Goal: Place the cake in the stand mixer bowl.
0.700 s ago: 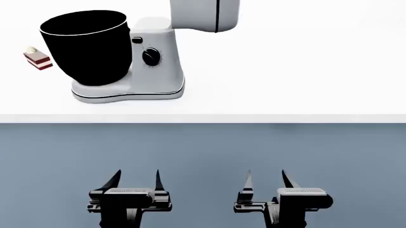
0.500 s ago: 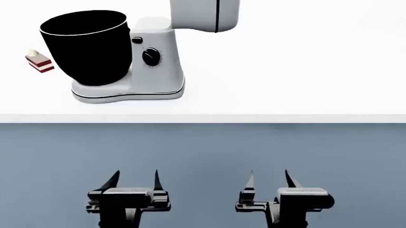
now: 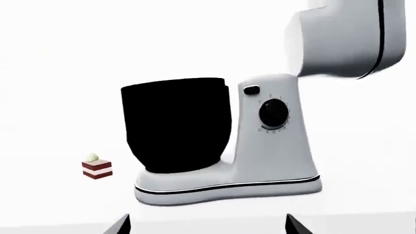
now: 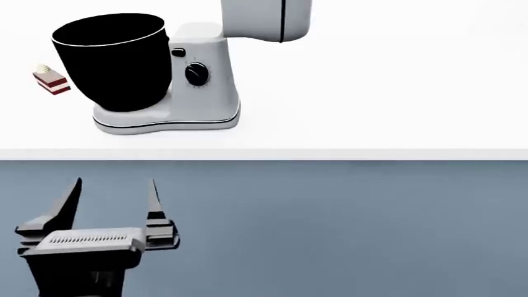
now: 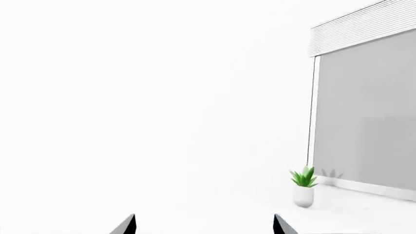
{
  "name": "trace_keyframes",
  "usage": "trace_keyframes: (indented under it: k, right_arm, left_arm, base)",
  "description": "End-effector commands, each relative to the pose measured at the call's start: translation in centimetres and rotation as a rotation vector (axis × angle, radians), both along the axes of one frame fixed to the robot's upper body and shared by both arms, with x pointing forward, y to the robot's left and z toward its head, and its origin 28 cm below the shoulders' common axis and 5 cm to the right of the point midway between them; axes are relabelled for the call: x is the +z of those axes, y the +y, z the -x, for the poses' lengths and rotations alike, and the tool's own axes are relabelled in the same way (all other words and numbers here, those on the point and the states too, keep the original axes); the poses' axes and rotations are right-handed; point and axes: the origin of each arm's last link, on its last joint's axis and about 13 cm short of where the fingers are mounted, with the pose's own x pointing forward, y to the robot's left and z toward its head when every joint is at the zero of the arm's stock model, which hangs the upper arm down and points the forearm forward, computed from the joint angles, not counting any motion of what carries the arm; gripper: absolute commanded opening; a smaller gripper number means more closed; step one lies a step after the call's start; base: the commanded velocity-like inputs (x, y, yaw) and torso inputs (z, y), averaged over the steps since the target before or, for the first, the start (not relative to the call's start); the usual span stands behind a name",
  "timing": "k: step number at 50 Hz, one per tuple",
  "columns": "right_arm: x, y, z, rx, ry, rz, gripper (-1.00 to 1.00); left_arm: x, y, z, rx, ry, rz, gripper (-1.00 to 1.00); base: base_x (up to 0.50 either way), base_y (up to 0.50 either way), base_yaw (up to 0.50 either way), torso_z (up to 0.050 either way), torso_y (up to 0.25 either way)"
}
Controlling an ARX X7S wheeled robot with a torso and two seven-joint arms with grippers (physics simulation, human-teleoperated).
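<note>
The cake (image 4: 51, 79), a tiny red-and-white slice with a cream swirl, sits on the white counter just left of the stand mixer bowl (image 4: 111, 59). That bowl is deep, glossy black and thin-rimmed, and stands on the mixer's base. The left wrist view shows the cake (image 3: 97, 167) apart from the bowl (image 3: 175, 124). My left gripper (image 4: 115, 182) is open and empty, below the counter's front edge and short of the cake. In its own view my right gripper (image 5: 202, 223) is open, holding nothing and facing a white room; the head view does not show it.
The white mixer body (image 4: 202, 80) with its black dial stands right of the bowl, its raised head (image 4: 264, 18) above. The counter's front edge (image 4: 330, 154) runs across the head view. A potted plant (image 5: 303, 187) and a grey window (image 5: 364, 112) appear in the right wrist view.
My left gripper has risen and shifted left, closer to the counter's edge. The right gripper has dropped out of the head view. Cake and mixer have not moved.
</note>
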Motion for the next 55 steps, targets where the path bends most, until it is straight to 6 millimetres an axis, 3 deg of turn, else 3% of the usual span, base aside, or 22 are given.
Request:
trace_keyframes:
  k: [1,5,11,12,13,14,17,18,20,31,32,33,34,39,40,41,45,46,47,52,54,55]
  right_arm:
    - [6.5,-0.5,1.5,0.027,-0.095,0.077,1.0]
    - [7.9,-1.0,2.2,0.038,-0.095,0.077,1.0]
    - [10.9,-0.9,2.7,0.037,-0.083,0.09,1.0]
    - [13.2,0.0,2.6,-0.002,-0.206,0.107,1.0]
    - [10.6,-0.8,2.5,0.051,-0.058,0.075,1.0]
    - [8.7,-1.2,3.1,0.061,-0.083,0.046,1.0]
    - [11.4,-1.1,3.1,-0.021,-0.104,0.12,1.0]
    - [13.9,-0.3,3.2,-0.073,-0.263,0.139,1.0]
    - [9.5,-1.6,3.6,0.023,-0.097,0.113,1.0]
    - [11.3,-1.1,3.2,0.026,-0.103,0.117,1.0]
    - [13.8,-0.2,3.4,-0.025,-0.258,0.139,1.0]
    - [11.3,-1.1,3.2,0.026,-0.103,0.117,1.0]
    - [9.4,-1.5,3.8,0.048,-0.111,0.104,1.0]
    - [13.5,0.3,2.9,0.019,-0.166,0.116,1.0]
    - [11.1,-0.6,2.7,0.071,-0.022,0.07,1.0]
    - [9.3,-1.1,3.2,0.103,-0.038,0.042,1.0]
    - [13.5,0.2,2.6,0.011,-0.184,0.122,1.0]
    - [11.0,-0.6,2.4,0.064,-0.037,0.082,1.0]
    - [9.1,-1.1,3.0,0.092,-0.054,0.055,1.0]
    - [13.8,0.5,2.9,0.022,-0.17,0.123,1.0]
    - [9.6,-1.0,3.1,0.119,-0.035,0.05,1.0]
    - [10.3,-1.4,3.7,0.017,-0.163,0.114,1.0]
  left_arm:
    - [7.9,2.0,1.1,0.059,-0.106,-0.046,1.0]
    - [9.6,2.8,0.9,0.091,-0.143,-0.061,1.0]
    - [9.7,2.5,1.5,0.08,-0.138,-0.051,1.0]
    - [9.7,2.5,1.7,0.076,-0.141,-0.057,1.0]
    - [9.7,2.5,1.8,0.074,-0.143,-0.054,1.0]
    - [9.7,2.5,1.8,0.075,-0.144,-0.055,1.0]
    - [9.7,2.6,2.0,0.076,-0.148,-0.05,1.0]
    - [9.7,2.7,2.1,0.078,-0.147,-0.046,1.0]
    - [9.7,2.7,2.1,0.077,-0.15,-0.044,1.0]
    - [9.4,2.7,2.2,0.076,-0.155,-0.05,1.0]
    - [9.5,2.7,2.2,0.079,-0.158,-0.051,1.0]
    - [9.5,2.8,2.2,0.079,-0.158,-0.051,1.0]
    - [9.5,2.8,2.2,0.079,-0.159,-0.052,1.0]
    - [9.6,2.8,2.1,0.082,-0.158,-0.057,1.0]
    - [9.6,2.7,2.1,0.083,-0.159,-0.058,1.0]
    - [9.6,2.7,2.1,0.083,-0.158,-0.058,1.0]
    - [9.6,2.8,2.1,0.087,-0.16,-0.059,1.0]
    - [9.6,2.8,2.0,0.087,-0.159,-0.058,1.0]
    - [9.5,2.8,1.9,0.086,-0.157,-0.055,1.0]
    - [9.7,2.8,2.1,0.086,-0.162,-0.057,1.0]
    - [9.6,2.7,2.0,0.084,-0.16,-0.058,1.0]
    - [9.6,2.7,2.1,0.083,-0.16,-0.059,1.0]
  base:
    - [0.0,0.0,0.0,0.0,0.0]
    - [0.2,0.0,0.0,0.0,0.0]
    - [0.5,0.0,0.0,0.0,0.0]
    - [0.5,0.0,0.0,0.0,0.0]
    - [0.5,0.0,0.0,0.0,0.0]
    - [0.5,0.0,0.0,0.0,0.0]
    - [0.33,0.17,0.0,0.0,0.0]
    - [0.0,0.5,0.0,0.0,0.0]
    - [0.0,0.5,0.0,0.0,0.0]
    - [0.0,0.5,0.0,0.0,0.0]
    - [0.0,0.5,0.0,0.0,0.0]
    - [0.0,0.5,0.0,0.0,0.0]
    - [0.0,0.5,0.0,0.0,0.0]
    - [0.0,0.5,0.0,0.0,0.0]
    - [0.0,0.5,0.0,0.0,0.0]
    - [0.0,0.5,0.0,0.0,0.0]
    - [0.0,0.5,0.0,0.0,0.0]
    - [0.0,0.5,0.0,0.0,0.0]
    - [0.0,0.5,0.0,0.0,0.0]
    - [0.0,0.5,0.0,0.0,0.0]
    - [0.0,0.14,0.0,0.0,0.0]
    - [0.0,0.0,0.0,0.0,0.0]
